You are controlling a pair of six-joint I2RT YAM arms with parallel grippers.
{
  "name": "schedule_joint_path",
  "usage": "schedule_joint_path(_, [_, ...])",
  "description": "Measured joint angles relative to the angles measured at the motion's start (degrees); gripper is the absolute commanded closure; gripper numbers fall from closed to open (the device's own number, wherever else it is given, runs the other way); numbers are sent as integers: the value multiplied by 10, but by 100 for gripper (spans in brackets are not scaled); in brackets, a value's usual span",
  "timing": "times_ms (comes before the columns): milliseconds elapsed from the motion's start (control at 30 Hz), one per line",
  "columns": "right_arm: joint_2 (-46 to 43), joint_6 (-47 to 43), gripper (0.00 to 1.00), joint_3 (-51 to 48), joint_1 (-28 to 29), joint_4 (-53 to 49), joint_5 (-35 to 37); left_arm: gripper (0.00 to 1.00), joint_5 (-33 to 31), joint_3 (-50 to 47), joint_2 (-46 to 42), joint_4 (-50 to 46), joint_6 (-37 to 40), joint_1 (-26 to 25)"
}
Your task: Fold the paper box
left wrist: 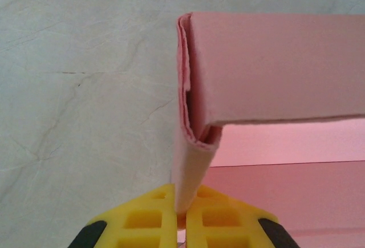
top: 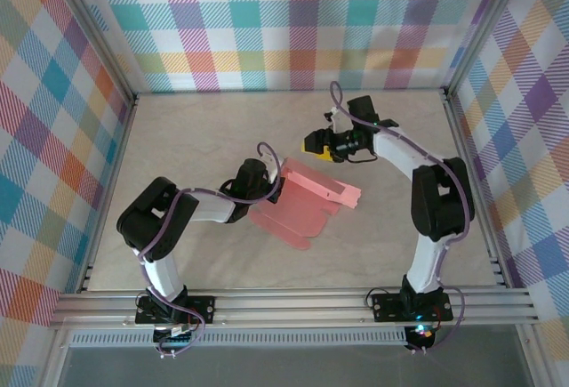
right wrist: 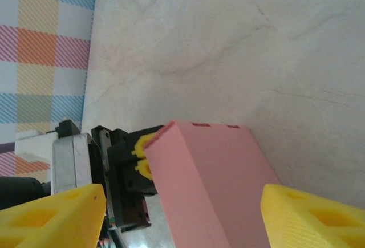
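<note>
Two arms reach over the pale marbled surface, and you have the paper box lying near its middle, between them. Your left gripper comes at the box from the left. Its yellow jaws are pressed together on a thin upright layer of pink card at the box's left end. In the left wrist view, the card runs up out of the jaws to a folded corner where several layers stack. From that corner a long pink wall stretches to the right, raised above the flat panels beneath it. From above you see rounded flaps spread flat on the surface at the box's near side. Your right gripper hangs just beyond the box's far side, touching nothing, its jaws wide apart.
</note>
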Motion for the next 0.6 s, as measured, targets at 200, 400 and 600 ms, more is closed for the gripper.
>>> schedule_joint_path(200, [50, 0, 35, 38, 20, -5, -33, 92, 5, 7, 10, 8, -1, 0])
schedule_joint_path(400, [72, 8, 38, 43, 33, 0, -51, 92, 4, 14, 16, 8, -5, 0])
schedule_joint_path(600, [68, 60, 39, 7, 33, 68, -69, 92, -2, 15, 17, 7, -18, 0])
